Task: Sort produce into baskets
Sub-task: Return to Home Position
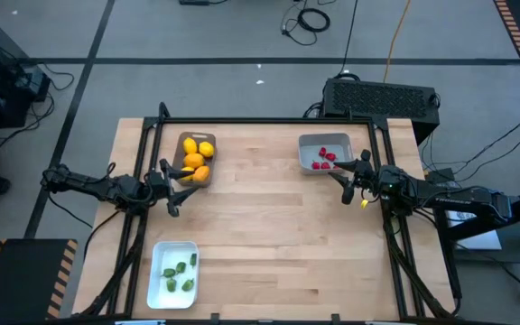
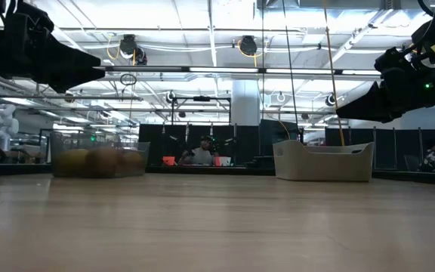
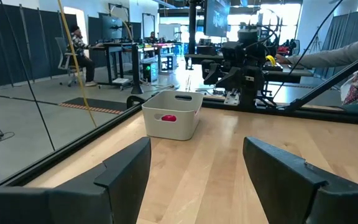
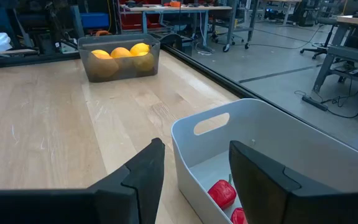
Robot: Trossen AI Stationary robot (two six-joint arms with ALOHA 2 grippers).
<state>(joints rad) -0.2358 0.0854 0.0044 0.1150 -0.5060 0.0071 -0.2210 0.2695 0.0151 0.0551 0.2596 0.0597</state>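
Yellow and orange fruits point(image 1: 197, 158) lie in the brown-grey basket point(image 1: 184, 176) at the far left. Red berries point(image 1: 325, 160) lie in the light grey-blue basket point(image 1: 314, 143) at the far right. Green leafy pieces point(image 1: 179, 273) lie in the white basket point(image 1: 162, 248) at the near left. My left gripper point(image 1: 181, 185) hangs open above the table beside the brown-grey basket, with nothing between its fingers point(image 3: 126, 171). My right gripper point(image 1: 341, 183) hangs open over the near rim point(image 4: 207, 121) of the grey-blue basket, above the berries point(image 4: 222, 193), also holding nothing.
Bare wooden tabletop point(image 1: 278, 244) stretches between the baskets across the middle and near right. A black frame point(image 1: 269, 120) runs along the table's far edge and sides. In the low view both grippers point(image 2: 51, 60) point(image 2: 380, 102) hang well above the table.
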